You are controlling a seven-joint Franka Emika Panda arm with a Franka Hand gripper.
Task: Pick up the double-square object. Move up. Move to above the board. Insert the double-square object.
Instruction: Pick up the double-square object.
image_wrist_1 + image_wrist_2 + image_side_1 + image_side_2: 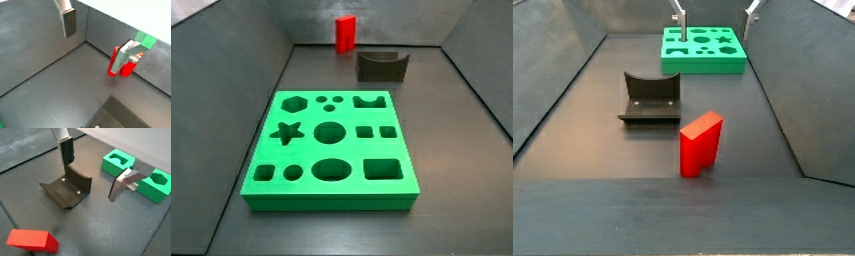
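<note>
The double-square object (700, 143) is a tall red block standing upright on the dark floor, and it also shows in a side view (346, 35) and in both wrist views (127, 67) (30, 239). The board (331, 190) is a large green slab with many cut-outs, lying flat, and it also shows in a side view (704, 62) and in a wrist view (117, 162). The gripper (715, 16) is open and empty, raised over the middle of the floor, between the board and the red block. Its fingers stand wide apart in both wrist views (92, 53) (89, 182).
The fixture (649, 98), a dark L-shaped bracket on a base plate, stands on the floor between the red block and the board; it also shows in a side view (381, 65) and a wrist view (67, 190). Sloping grey walls (567, 70) enclose the floor.
</note>
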